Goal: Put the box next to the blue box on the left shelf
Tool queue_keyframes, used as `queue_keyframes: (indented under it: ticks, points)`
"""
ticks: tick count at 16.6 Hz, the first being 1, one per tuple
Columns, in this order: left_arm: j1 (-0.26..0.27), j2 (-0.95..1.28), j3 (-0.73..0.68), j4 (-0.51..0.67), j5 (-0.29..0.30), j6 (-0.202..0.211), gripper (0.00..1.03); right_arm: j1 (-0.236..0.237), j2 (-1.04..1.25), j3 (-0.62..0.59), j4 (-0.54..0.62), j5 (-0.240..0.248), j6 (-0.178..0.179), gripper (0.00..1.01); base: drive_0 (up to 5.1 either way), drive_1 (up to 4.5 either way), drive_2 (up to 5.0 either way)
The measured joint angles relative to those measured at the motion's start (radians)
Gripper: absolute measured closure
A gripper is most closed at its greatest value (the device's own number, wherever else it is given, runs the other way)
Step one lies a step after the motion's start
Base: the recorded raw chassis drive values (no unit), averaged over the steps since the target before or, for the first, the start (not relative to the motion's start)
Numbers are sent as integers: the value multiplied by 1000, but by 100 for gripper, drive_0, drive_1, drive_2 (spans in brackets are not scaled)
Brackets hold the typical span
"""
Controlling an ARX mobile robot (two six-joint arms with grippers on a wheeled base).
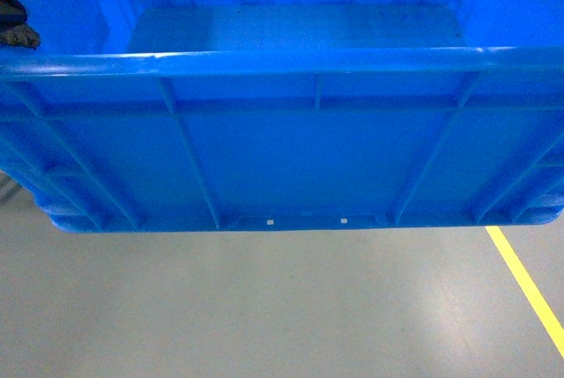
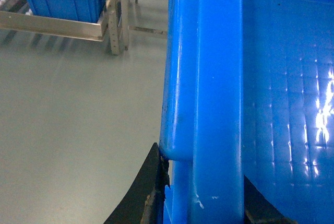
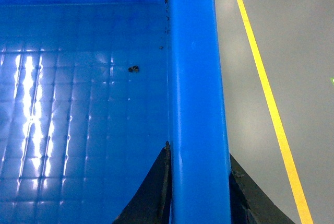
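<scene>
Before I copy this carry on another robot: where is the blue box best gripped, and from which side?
Grip the blue box by its thick rolled rim, one gripper per short side, coming from above. The left gripper and right gripper each straddle that rim, one finger inside, one outside. The rim is rounded and stiff, and opposite grips likely keep the wide box level.

Empty blue box (image 1: pixel 282 158) held aloft, apparently level, above floor

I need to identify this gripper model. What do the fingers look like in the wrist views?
Little shows. The left gripper and right gripper each show two black, matte fingers tapering to pointed tips. No cables or markings are visible; the arms are out of frame.
</scene>
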Motion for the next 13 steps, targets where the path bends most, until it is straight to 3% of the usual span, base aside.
queue_keyframes:
  ticks: [13]
  points:
    - [0, 0, 0, 0, 0, 0, 86, 0, 1, 0, 2, 0, 0, 81, -1, 419, -420]
